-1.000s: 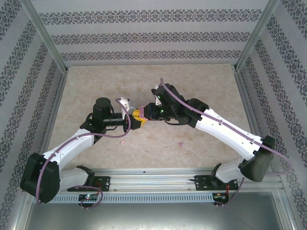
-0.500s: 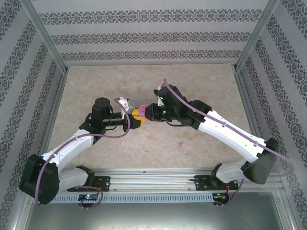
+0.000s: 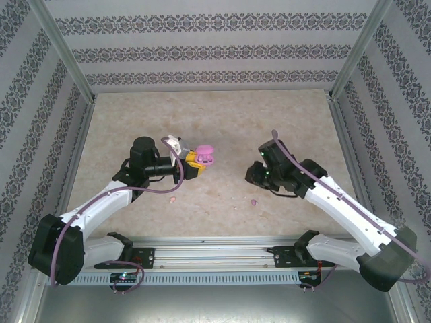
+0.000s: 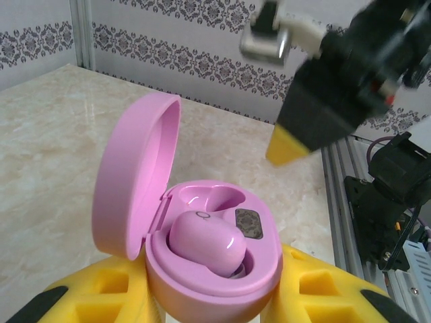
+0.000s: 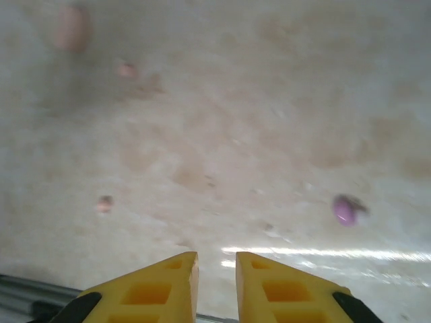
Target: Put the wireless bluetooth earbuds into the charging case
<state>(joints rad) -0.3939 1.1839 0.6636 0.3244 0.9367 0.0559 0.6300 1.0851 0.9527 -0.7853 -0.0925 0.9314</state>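
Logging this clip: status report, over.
Left end effector clamps open pink oval case, one pink bud seated. Right end effector empty, near loose purple bud. Nothing obstructing.

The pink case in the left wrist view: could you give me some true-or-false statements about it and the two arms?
1. The pink case has its lid standing open. True.
2. Both sockets hold a bud. False: one pink bud sits inside; the other socket is empty.
3. The left jaws hold the case. True.
4. The right jaws grip a purple bud. False: they are empty; the purple bud lies on the table.
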